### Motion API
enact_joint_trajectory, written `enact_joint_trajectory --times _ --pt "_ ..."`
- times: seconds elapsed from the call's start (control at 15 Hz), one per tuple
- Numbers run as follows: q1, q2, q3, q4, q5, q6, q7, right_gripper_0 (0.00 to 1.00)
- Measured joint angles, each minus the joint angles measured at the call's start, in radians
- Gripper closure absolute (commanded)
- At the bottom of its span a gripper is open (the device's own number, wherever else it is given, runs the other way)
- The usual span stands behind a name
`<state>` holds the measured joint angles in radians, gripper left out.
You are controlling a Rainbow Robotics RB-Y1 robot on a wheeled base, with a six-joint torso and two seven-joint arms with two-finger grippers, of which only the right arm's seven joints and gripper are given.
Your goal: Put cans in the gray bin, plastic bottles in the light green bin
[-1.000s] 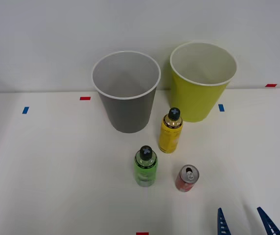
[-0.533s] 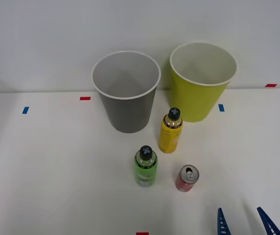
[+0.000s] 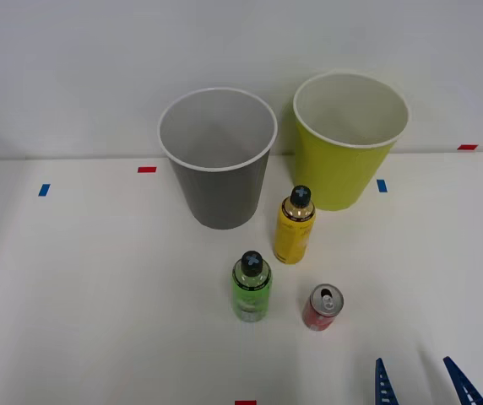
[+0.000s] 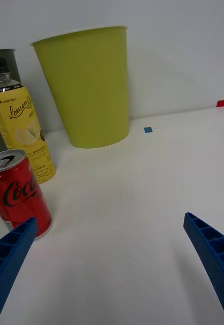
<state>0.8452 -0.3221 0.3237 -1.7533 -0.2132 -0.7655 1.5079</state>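
Front view, layout: I see the red can (image 3: 322, 307) upright on the white table (image 3: 89, 287), nearest to me of the three items; the green bottle (image 3: 251, 287) stands just left of it, the yellow bottle (image 3: 294, 226) farther back.
Front view, bins: the gray bin (image 3: 218, 160) sits far left, the light green bin (image 3: 348, 142) far right; both look empty as far as I can see in.
Front view, right gripper (image 3: 420, 381): fingers spread apart and holding nothing, low at the near right, well apart from the can.
Wrist view, target: the can (image 4: 18, 193) sits off toward one finger (image 4: 7, 259) rather than between the pair; the yellow bottle (image 4: 21, 132) stands just behind it, the light green bin (image 4: 89, 86) beyond.
Wrist view, gripper (image 4: 112, 264): released, the other finger (image 4: 213, 254) over bare table.
My judgement, step in hand: reach for the can first.
How I'd do it well: slide left until the can is centred between the fingers, then advance, grip mid-body, and avoid nudging the green bottle.
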Motion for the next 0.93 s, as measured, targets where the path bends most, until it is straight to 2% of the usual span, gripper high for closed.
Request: enact_joint_trajectory --times 0.6,0.93 --pt "-0.008 0.000 0.005 0.027 0.001 0.013 0.001 0.00" --pt "-0.043 -0.040 0.055 0.014 0.045 0.012 0.022 0.00"
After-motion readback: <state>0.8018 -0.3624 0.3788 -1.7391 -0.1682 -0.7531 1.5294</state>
